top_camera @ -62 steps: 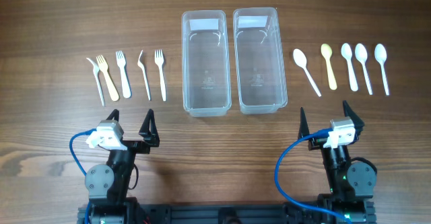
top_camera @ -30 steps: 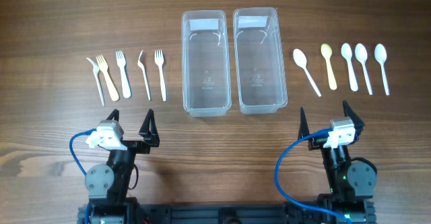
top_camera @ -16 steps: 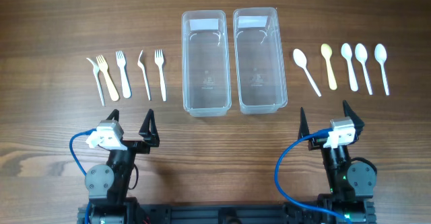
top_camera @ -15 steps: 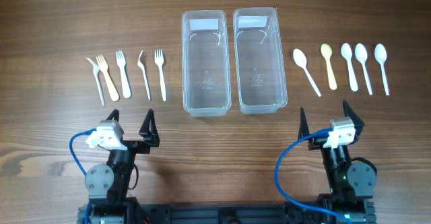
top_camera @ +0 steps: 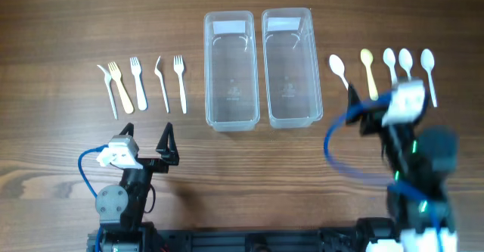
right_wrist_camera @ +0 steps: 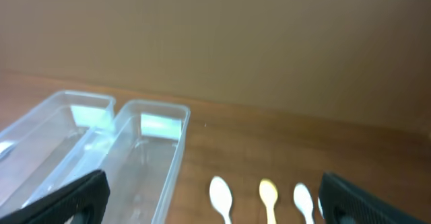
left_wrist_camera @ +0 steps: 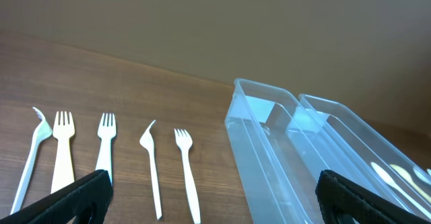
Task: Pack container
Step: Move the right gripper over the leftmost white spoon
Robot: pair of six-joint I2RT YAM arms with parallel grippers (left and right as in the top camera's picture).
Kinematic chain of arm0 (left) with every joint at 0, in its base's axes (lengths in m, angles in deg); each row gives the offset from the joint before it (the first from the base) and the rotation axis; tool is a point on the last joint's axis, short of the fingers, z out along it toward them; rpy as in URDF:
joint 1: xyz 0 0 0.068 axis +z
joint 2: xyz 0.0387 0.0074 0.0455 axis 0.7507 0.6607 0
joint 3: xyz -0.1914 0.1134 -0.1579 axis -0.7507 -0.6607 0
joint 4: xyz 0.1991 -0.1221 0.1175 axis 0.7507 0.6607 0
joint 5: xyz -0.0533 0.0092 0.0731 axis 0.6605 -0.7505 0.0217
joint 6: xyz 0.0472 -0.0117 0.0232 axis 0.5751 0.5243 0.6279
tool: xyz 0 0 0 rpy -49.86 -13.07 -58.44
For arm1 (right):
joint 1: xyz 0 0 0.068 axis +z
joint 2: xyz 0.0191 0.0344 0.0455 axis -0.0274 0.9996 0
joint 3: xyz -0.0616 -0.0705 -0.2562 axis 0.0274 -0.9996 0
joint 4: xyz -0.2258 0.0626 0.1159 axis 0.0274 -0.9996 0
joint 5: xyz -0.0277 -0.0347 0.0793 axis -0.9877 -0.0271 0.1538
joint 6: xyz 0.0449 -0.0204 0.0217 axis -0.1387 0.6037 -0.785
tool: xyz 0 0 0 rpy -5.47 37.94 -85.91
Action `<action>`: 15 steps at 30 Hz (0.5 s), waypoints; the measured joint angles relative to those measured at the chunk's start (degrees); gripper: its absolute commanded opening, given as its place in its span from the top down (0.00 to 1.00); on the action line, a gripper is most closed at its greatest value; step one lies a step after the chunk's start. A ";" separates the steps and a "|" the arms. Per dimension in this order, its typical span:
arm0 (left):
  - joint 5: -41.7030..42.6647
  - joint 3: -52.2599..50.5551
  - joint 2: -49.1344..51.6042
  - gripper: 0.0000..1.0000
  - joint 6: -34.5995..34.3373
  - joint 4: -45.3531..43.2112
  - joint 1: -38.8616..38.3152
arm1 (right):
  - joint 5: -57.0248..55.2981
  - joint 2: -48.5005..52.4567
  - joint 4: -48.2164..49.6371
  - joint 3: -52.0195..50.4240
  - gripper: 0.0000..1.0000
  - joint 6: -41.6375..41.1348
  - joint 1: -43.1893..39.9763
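Currently, the left tool (top_camera: 147, 129) and right tool (right_wrist_camera: 212, 183) both stand open and empty, the right over the closely spaced spoons (top_camera: 367, 61) beside the clear containers (top_camera: 228, 78) at upper centre, so an off-centre descent may pinch two spoons.

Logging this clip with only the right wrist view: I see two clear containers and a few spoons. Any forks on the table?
Observer: Yes, five forks lie in a row left of the left container, none inside.
Operator: How many spoons in all?
Observer: Five spoons, all outside, right of the right container.
Operator: And the left hand?
Observer: The left hand is open, holding nothing.
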 measured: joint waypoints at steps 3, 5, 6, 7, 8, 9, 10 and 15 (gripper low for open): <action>0.00 -0.02 -0.04 0.00 0.02 0.00 0.00 | -0.28 14.69 -9.27 14.14 0.00 3.08 0.00; 0.00 -0.02 -0.02 0.00 0.00 -0.02 0.00 | -0.57 22.60 -14.56 22.21 0.00 5.22 0.00; 0.00 -0.02 -0.02 0.00 0.00 0.00 0.00 | -0.68 26.32 -16.92 25.86 0.00 6.16 0.00; 0.00 -0.02 -0.02 0.00 0.00 0.00 0.00 | -0.72 30.08 -19.74 29.18 0.01 7.21 0.02; 0.00 -0.02 -0.02 0.00 0.02 0.00 0.00 | -0.74 33.09 -21.27 30.97 0.00 7.58 0.00; 0.00 -0.02 -0.02 0.00 0.00 0.00 0.00 | -0.87 34.82 -23.56 32.06 0.00 8.13 0.00; 0.00 -0.02 -0.02 0.00 0.00 -0.02 0.00 | -0.87 36.00 -24.52 32.50 0.00 8.48 0.00; 0.00 -0.02 -0.02 0.00 0.02 -0.02 0.00 | -0.85 42.51 -29.70 32.98 0.00 9.46 0.00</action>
